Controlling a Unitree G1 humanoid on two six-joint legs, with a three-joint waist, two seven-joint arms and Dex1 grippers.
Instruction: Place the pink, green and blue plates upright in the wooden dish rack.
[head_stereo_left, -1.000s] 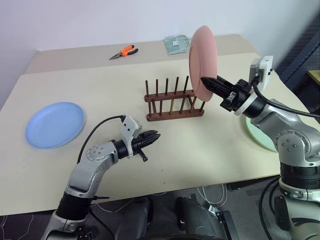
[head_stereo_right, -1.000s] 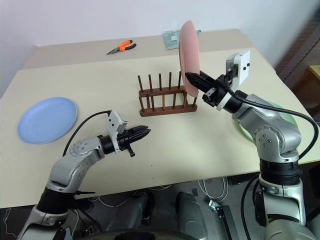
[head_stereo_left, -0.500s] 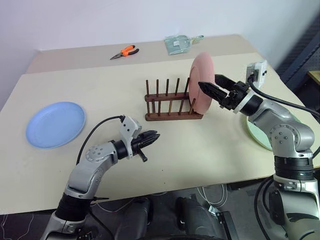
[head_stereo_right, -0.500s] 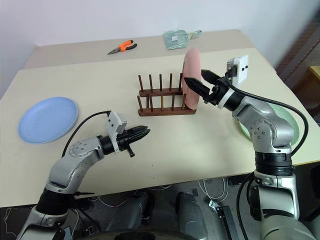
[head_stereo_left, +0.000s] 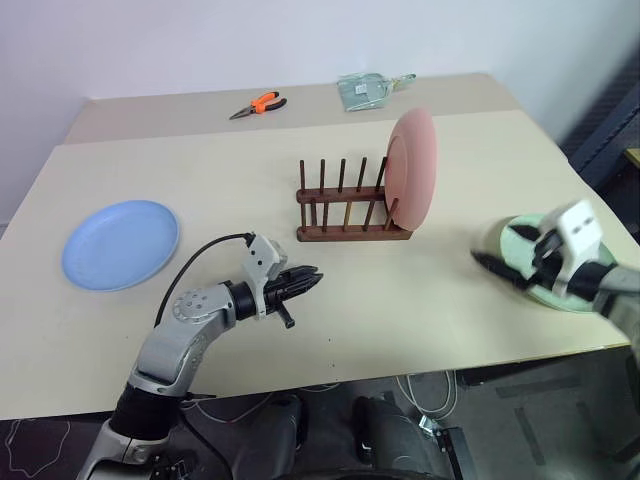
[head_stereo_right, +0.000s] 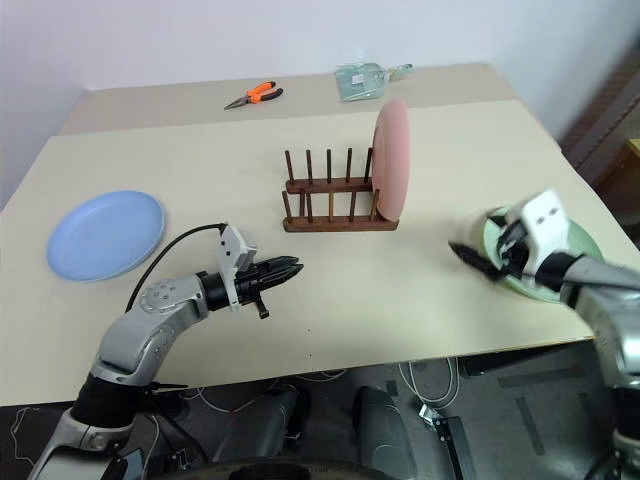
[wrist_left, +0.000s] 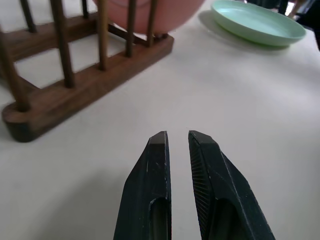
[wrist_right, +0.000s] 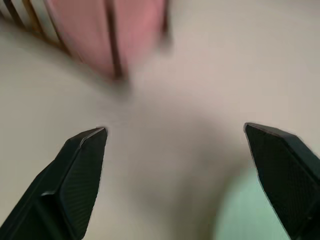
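So one of three is done: going left to right, the blue plate (head_stereo_left: 121, 244) lies flat at the table's (head_stereo_left: 400, 290) 9 o'clock, the empty left gripper (head_stereo_left: 308, 281) has fingers nearly closed, and the pink plate (head_stereo_left: 413, 168) stands on edge in the rack's (head_stereo_left: 345, 204) right end slot. Blue and green remain; the rack's long axis runs 9 to 3 o'clock, the pink plate faces along it, and the right gripper (wrist_right: 175, 165), fingers wide and empty, is beside the flat green plate (head_stereo_right: 585, 240) at 3 o'clock

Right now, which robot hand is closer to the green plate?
The right. The right gripper hangs at the green plate's left edge, jaws wide; the left gripper is far across the table, in front of the wooden dish rack.
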